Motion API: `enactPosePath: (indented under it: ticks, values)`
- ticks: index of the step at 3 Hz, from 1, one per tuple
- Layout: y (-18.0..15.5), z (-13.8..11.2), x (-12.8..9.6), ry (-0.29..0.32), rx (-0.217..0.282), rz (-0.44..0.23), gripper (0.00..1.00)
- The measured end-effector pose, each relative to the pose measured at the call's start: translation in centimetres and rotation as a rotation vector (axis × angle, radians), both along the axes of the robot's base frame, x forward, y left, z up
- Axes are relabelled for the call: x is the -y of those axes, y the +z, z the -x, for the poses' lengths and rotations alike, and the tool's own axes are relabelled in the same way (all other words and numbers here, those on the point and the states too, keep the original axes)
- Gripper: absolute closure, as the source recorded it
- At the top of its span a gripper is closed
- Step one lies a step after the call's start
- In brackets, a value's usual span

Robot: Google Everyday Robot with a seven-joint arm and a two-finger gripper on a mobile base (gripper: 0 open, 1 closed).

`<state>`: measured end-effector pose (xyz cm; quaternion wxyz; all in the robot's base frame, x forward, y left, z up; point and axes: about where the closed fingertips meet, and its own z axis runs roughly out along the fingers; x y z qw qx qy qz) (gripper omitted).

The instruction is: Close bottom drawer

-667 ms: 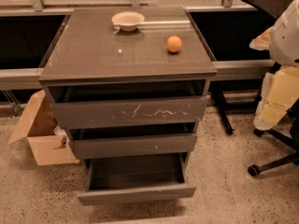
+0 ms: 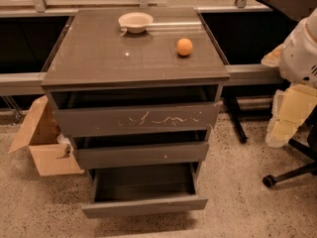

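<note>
The bottom drawer (image 2: 143, 206) is the lowest of three dark grey-brown drawers. It is pulled well out, showing its dark box interior (image 2: 143, 182). Its plain flat front faces me near the floor. The middle drawer front (image 2: 141, 154) and the scratched top drawer front (image 2: 136, 119) also stand slightly out. My gripper (image 2: 291, 114) is cream-coloured and hangs below the white arm (image 2: 302, 48) at the right edge. It is well to the right of the cabinet, above the bottom drawer's height, and touches nothing.
A white bowl (image 2: 135, 21) and an orange (image 2: 184, 46) sit on the cabinet top (image 2: 99, 58). An open cardboard box (image 2: 44, 143) stands on the floor at the left. A chair base with a castor (image 2: 270, 180) is at the right, and a black table leg (image 2: 237, 123) is behind it.
The arm and gripper at the right have dropped slightly. The drawers, bowl and orange have not moved.
</note>
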<state>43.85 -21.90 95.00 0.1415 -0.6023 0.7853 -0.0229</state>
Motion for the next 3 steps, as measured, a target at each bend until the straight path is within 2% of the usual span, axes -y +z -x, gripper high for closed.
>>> enactPosePath:
  ticks: [1, 2, 3]
  values:
    - [-7.1, 0.6, 0.5, -0.011, -0.102, -0.07, 0.0]
    - [-15.2, 2.2, 0.6, -0.049, -0.213, -0.176, 0.0]
    - [-16.1, 2.0, 0.4, -0.039, -0.219, -0.18, 0.0]
